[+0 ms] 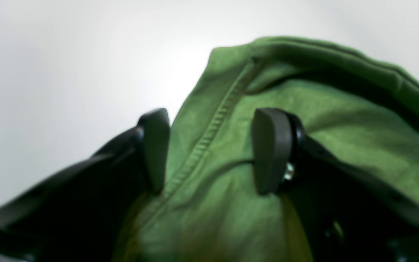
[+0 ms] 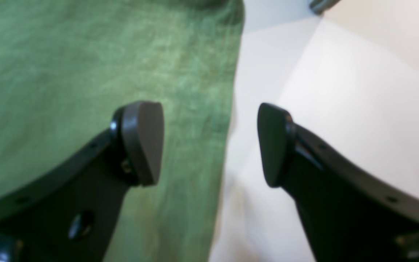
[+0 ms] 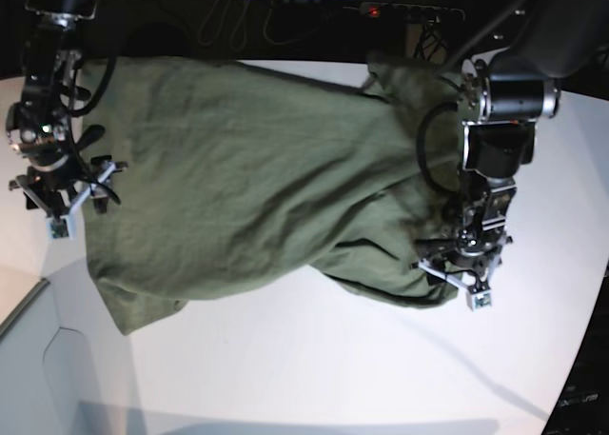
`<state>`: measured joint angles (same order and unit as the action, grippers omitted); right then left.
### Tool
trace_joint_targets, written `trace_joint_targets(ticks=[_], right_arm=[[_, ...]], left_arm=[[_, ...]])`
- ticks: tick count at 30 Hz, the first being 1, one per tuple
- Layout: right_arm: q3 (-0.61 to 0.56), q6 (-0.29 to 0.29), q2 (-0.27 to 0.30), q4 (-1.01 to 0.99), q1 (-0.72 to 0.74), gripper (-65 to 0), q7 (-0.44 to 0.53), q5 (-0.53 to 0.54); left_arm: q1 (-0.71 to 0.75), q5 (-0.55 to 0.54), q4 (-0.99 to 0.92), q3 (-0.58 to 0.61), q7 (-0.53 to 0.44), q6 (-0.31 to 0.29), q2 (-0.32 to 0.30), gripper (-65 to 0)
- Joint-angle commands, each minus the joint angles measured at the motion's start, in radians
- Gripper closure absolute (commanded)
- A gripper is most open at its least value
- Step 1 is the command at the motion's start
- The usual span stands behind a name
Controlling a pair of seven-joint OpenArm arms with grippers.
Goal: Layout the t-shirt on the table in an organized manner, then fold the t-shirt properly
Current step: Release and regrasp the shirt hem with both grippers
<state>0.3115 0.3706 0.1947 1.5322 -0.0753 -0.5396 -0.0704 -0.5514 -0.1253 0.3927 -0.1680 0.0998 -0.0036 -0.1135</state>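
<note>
Both pincers are being held apart, the left pincer straddling a stitched seam and the right pincer the t-shirt's edge, apparently so the rumpled garment can be pinched and spread over the counter.

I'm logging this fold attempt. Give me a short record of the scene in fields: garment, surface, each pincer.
garment: olive-green t-shirt, spread but rumpled, a fold bunched at one end
surface: white table
left pincer: open, astride a stitched seam of the shirt
right pincer: open, straddling the shirt's edge, one pad over cloth, one over table
held: nothing
</note>
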Motion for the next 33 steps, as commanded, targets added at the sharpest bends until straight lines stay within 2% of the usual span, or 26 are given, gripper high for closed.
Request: trace_joint_targets(ticks=[1,3,8,10,17,22,25,29,33], right_arm=[[-0.001,0.0,0.013,-0.023,0.05,-40.5,0.022,0.008],[-0.005,0.0,0.039,-0.135,0.119,-40.5,0.022,0.008],[-0.041,0.0,0.09,-0.445,0.335,-40.5,0.028,0.008],[-0.042,0.0,0.099,-0.574,0.414,-40.5,0.068,0.008],[-0.041,0.0,0.139,-0.931,0.567,-40.5,0.264,0.008],[-0.041,-0.002,0.15,-1.059,0.586,-38.5,0.324,0.008],[-0.041,-0.002,0.15,-1.067,0.564,-27.7,0.326,0.008],[-0.036,-0.006,0.151,-1.014,0.513,0.0,0.327,0.008],[-0.033,-0.008,0.147,-0.91,0.446,0.0,0.319,0.011]], left_arm=[[-0.026,-0.006,0.01,0.002,-0.002,-0.002,-0.004,-34.9],[-0.025,-0.009,0.01,0.002,-0.002,-0.002,-0.004,-31.0],[-0.023,-0.014,-0.011,-0.008,-0.001,-0.002,-0.004,-8.7],[-0.023,-0.027,-0.015,-0.008,-0.001,-0.002,-0.005,-1.1],[-0.002,-0.136,-0.002,-0.008,0.001,-0.002,-0.016,-0.1],[0.04,-0.198,0.044,-0.008,0.004,0.003,-0.042,-0.1],[0.095,-0.242,0.134,-0.008,0.005,0.006,-0.068,-0.1],[0.196,-0.337,0.3,-0.008,0.005,0.007,-0.091,-0.1],[0.29,-0.437,0.458,-0.008,0.005,0.009,-0.13,-0.1]])
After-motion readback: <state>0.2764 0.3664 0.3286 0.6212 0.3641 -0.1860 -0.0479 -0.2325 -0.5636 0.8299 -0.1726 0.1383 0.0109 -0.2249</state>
